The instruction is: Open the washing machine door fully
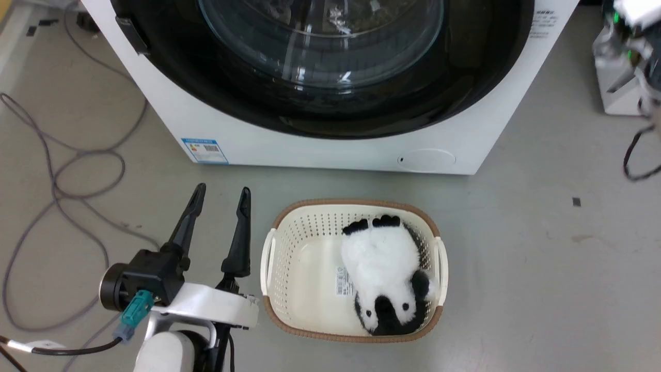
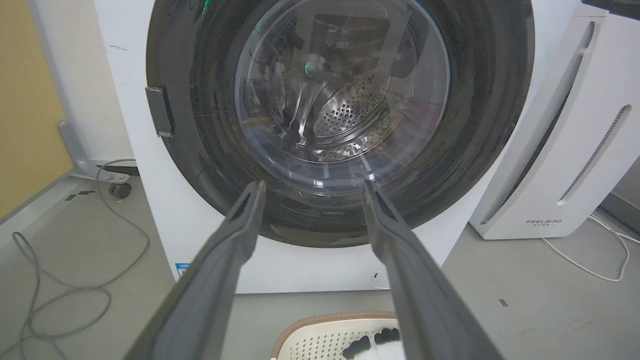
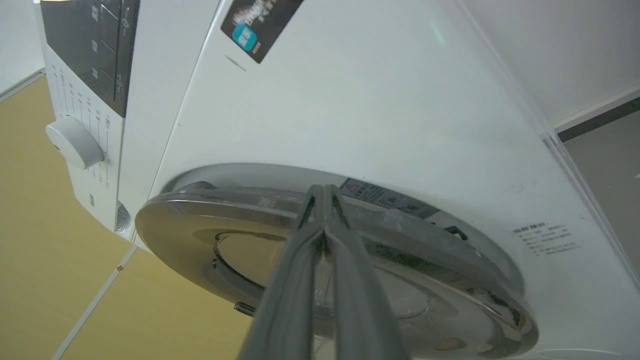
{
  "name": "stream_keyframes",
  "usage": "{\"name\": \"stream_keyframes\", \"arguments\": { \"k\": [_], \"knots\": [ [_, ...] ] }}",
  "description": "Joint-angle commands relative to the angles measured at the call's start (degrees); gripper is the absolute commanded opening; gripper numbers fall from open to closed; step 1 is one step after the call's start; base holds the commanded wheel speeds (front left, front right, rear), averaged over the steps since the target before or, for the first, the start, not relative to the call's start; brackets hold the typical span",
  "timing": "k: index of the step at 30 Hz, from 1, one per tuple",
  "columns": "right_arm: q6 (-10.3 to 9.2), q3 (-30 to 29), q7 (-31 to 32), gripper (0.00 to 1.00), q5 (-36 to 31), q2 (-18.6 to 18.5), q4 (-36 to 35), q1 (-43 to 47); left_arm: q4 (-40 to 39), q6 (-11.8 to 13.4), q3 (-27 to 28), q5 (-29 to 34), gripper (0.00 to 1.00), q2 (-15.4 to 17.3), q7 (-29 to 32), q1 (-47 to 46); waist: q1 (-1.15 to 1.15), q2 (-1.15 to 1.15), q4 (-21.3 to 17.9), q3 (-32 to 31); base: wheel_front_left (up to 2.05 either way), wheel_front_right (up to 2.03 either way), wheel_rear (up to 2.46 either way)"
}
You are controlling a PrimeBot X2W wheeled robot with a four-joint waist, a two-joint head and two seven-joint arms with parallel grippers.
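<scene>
The white washing machine [image 1: 310, 150] stands before me, and its glossy black door [image 1: 465, 98] with the clear glass bowl stands slightly ajar from its front. The left wrist view faces the door [image 2: 475, 125] head-on, with the steel drum behind the glass. A small dark latch [image 2: 159, 111] sits on the door's left rim. My left gripper [image 1: 222, 191] is open above the floor, short of the machine, with nothing between its fingers. In the right wrist view my right gripper [image 3: 324, 189] is shut, its tips at the door's rim [image 3: 200, 235] by the gap to the machine face.
A cream basket [image 1: 271, 258] holding a black-and-white plush panda [image 1: 382, 258] sits on the floor just right of my left gripper. Grey cables [image 1: 62, 170] loop over the floor at the left. A white FEELBIRD appliance [image 2: 565, 165] stands right of the machine.
</scene>
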Motion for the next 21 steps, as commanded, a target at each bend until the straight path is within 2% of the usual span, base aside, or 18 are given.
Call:
{"name": "stream_keyframes", "arguments": {
  "k": [1,9,21],
  "knots": [
    [0.06,0.8,0.5,0.00,1.8,-0.7,1.4,-2.4,-0.3,-0.2,-0.1,-0.3,1.00,0.0,-0.5,-1.2,0.00,0.00,0.1,0.6,0.00,0.00,0.00],
    [0.06,10.3,11.0,0.00,3.3,-1.0,7.9,-12.6,-0.7,-0.7,-0.3,-1.1,1.00,0.0,-1.5,-3.2,0.00,0.00,0.6,3.6,0.00,0.00,0.00],
    [0.06,18.3,18.4,0.00,10.0,0.1,15.3,-22.8,-0.8,-1.5,-0.9,-2.4,1.00,0.0,-2.9,-5.4,0.00,0.00,1.1,7.2,0.00,0.00,0.00]
  ]
}}
